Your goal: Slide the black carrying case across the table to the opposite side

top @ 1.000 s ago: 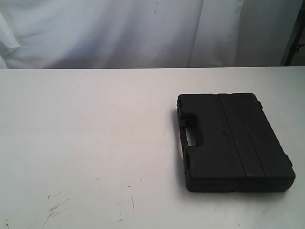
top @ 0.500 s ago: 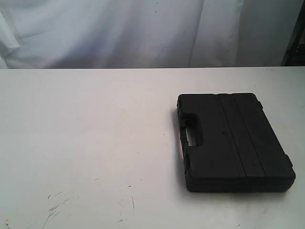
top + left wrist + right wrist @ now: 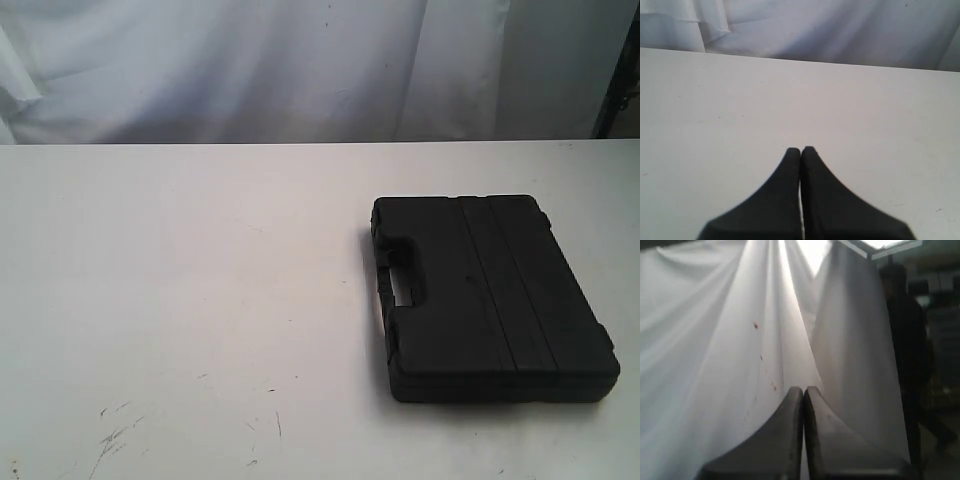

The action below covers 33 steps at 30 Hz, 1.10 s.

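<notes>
Left claw (image 3: 800,150), right claw (image 3: 803,389) closed, tips touching.

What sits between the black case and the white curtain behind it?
Only bare table separates the black case from the curtain, per the exterior view.

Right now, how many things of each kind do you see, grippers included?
Carrying cases: 1, the black carrying case
Grippers: 2, the left gripper and the right gripper, both shut
Tables: 1, the white table
Total: 4
</notes>
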Available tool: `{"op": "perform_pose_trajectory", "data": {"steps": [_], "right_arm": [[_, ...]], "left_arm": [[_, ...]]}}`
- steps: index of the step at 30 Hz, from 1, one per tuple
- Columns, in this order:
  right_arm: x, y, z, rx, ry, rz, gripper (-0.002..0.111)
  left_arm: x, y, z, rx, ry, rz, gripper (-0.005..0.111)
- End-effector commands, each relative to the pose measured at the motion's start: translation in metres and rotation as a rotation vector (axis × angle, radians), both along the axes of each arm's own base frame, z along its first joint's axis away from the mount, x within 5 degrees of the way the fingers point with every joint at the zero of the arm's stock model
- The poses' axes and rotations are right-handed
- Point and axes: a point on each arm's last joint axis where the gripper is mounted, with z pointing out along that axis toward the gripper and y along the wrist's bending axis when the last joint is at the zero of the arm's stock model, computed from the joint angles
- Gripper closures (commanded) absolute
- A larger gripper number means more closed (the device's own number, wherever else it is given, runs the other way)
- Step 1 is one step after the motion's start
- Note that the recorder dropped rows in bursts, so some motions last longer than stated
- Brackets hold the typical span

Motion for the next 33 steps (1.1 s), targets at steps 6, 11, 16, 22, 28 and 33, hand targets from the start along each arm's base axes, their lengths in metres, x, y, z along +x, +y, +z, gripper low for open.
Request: {"op": "perform_pose_trajectory", "data": {"steps": [6,11,16,22,28,33], "right_arm": [[0.079,0.024,-0.069,-0.08,0.699,0.083,0.108],[0.085,0.034,-0.104,-0.114,1.015,0.12,0.108],[0.078,0.033,-0.117,-0.129,1.177,0.12,0.108],[0.08,0.035,-0.115,-0.086,1.16,0.117,0.108],[0.084,0.042,-0.109,-0.057,1.108,0.197,0.108],[0.1,0.048,-0.095,-0.053,1.151,0.212,0.108]], "left_arm": [[0.0,0.0,0.0,-0.001,-0.01,0.003,0.107],[0.0,0.0,0.0,-0.001,-0.01,0.003,0.107],[0.0,0.0,0.0,-0.001,-0.01,0.003,0.107],[0.0,0.0,0.0,-0.001,-0.01,0.003,0.107],[0.0,0.0,0.0,-0.001,-0.01,0.003,0.107],[0.0,0.0,0.0,-0.001,-0.01,0.003,0.107]]}}
